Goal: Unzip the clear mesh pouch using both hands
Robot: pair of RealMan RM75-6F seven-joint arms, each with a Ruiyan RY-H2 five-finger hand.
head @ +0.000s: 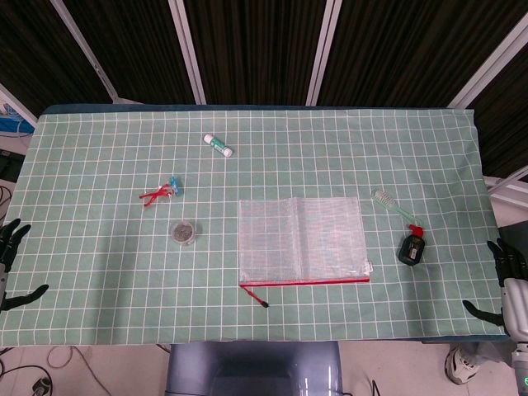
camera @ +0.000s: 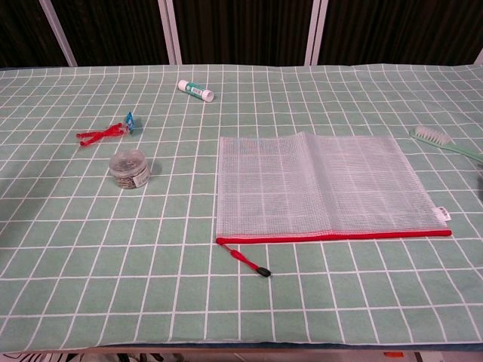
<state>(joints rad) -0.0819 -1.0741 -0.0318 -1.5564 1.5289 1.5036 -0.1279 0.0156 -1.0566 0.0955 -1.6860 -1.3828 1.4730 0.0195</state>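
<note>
The clear mesh pouch (head: 301, 240) (camera: 321, 186) lies flat in the middle of the green checked table, its red zipper (head: 305, 283) (camera: 336, 237) along the near edge. The red pull cord with a black tip (head: 257, 296) (camera: 250, 263) trails off the zipper's left end. My left hand (head: 10, 262) hangs at the table's left edge with its fingers apart, holding nothing. My right hand (head: 506, 280) sits at the right edge, fingers spread and empty. Both hands are far from the pouch and show only in the head view.
A small round clear jar and a red clip with a blue tag (head: 162, 193) (camera: 109, 131) lie left of the pouch. A white tube (head: 218, 145) (camera: 195, 91) lies further back. A toothbrush (head: 394, 208) (camera: 445, 142) and a small black bottle (head: 412, 247) lie to the right.
</note>
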